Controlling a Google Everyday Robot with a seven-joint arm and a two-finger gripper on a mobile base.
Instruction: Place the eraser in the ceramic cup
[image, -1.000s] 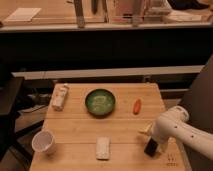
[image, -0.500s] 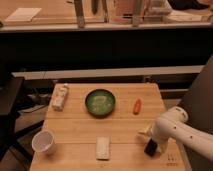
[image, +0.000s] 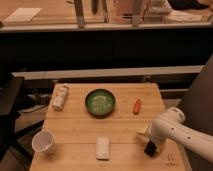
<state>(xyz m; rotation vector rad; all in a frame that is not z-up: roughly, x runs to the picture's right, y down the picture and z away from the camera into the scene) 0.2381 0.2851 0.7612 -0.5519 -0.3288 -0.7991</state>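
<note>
The eraser (image: 142, 131) is a small black block on the wooden table (image: 80, 130), half hidden behind the white arm at the right. My gripper (image: 150, 148) hangs from that arm, its fingers pale yellowish and pointing down at the table right over the eraser, open with nothing seen in it. The ceramic cup (image: 43, 142) is white and stands upright near the table's front left corner, far from the gripper.
A green bowl (image: 100, 102) sits mid-table. An orange carrot-like piece (image: 137, 105) lies to its right, and a white packet (image: 60, 96) to its left. A flat white pad (image: 103, 147) lies near the front edge. The table's right edge is close to the arm.
</note>
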